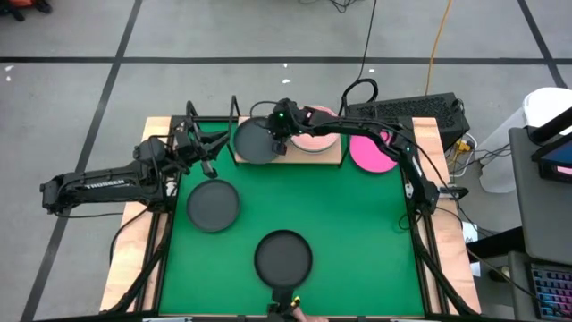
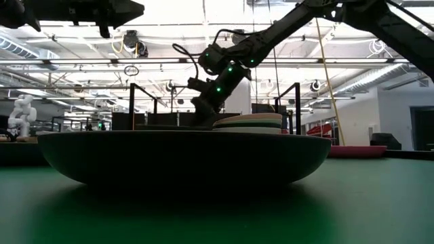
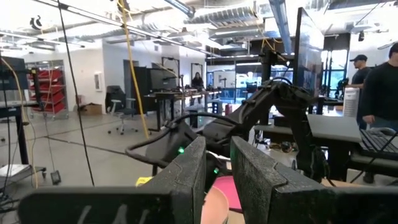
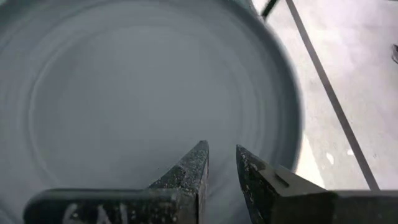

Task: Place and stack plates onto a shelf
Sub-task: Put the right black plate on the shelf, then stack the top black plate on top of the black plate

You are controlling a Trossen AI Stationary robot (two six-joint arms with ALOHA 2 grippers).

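green mat (image 1: pixel 357 224), light-wood shelf (image 1: pixel 329 154), dark grey plates (image 1: pixel 213 205), magenta plate (image 1: pixel 369 156), pink plate (image 1: pixel 315 139)
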